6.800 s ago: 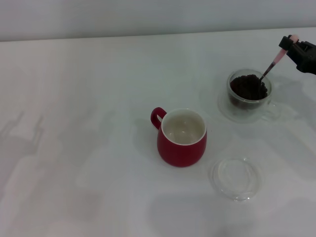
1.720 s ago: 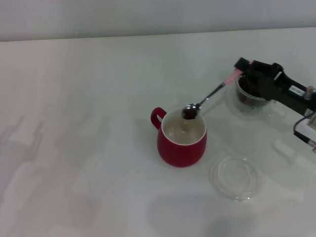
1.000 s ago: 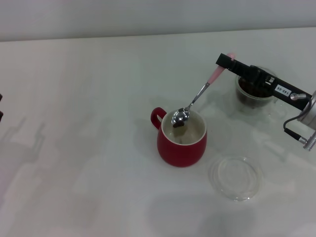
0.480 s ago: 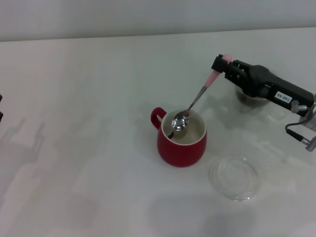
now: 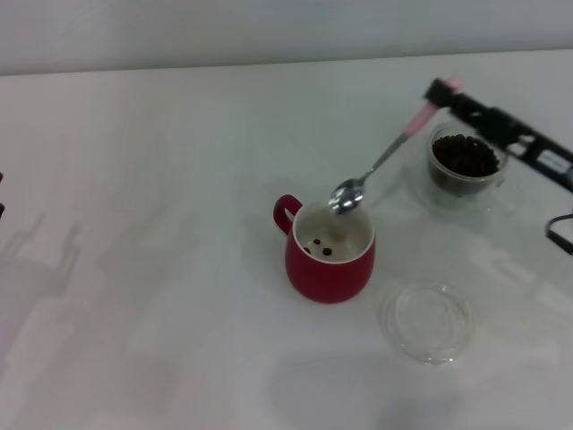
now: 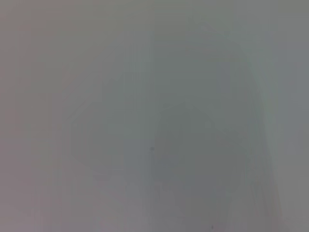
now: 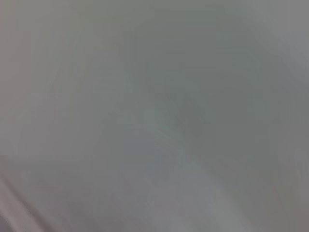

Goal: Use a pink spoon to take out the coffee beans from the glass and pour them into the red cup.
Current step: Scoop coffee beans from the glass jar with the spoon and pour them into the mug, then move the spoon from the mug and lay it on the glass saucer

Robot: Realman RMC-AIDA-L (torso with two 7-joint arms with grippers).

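the right gripper (image 5: 440,90) is pinching the pink end of the pink spoon (image 5: 385,159), high at the right side of the head view, with its dark arm running off to the right edge over the glass (image 5: 464,166). the spoon slopes down and to the left from the gripper, and its shiny bowl hangs just above the far rim of the red cup (image 5: 329,252), looking empty. inside the cup, on the white bottom, lie a few coffee beans (image 5: 319,247). the glass stands on the white table (image 5: 161,224), right of the cup and well apart from it, filled with a heap of dark beans. a flat clear glass dish (image 5: 427,322) lies near the cup, closer to the robot. only a dark bit of the left gripper is seen, at the far left edge of the head view.
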